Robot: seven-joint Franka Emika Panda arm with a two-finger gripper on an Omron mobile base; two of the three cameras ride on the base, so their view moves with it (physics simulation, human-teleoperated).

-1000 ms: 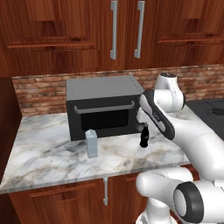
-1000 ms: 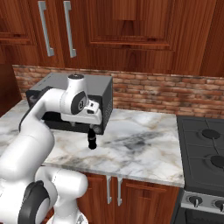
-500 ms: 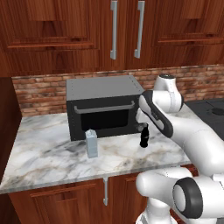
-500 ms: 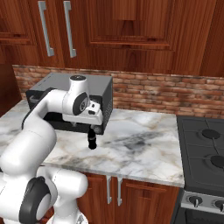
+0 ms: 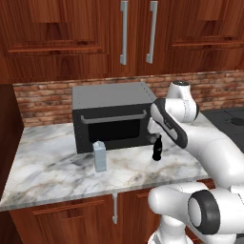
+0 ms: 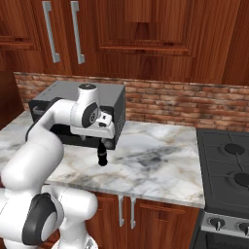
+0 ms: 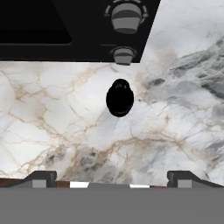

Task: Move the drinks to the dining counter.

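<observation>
Arm has barely shifted since a second ago, gripper still parked right above the bottle.

Left base view: bottle stands upright on the marble counter, just in front of the microwave at about 4 o'clock from its door; carton is well apart at the bottle's 9 o'clock. Right base view: gripper hangs straight over the bottle, near the microwave's corner. Hand view: looking down on the bottle dead centre, microwave knobs at 12 o'clock, fingertips spread wide, holding nothing.
</observation>
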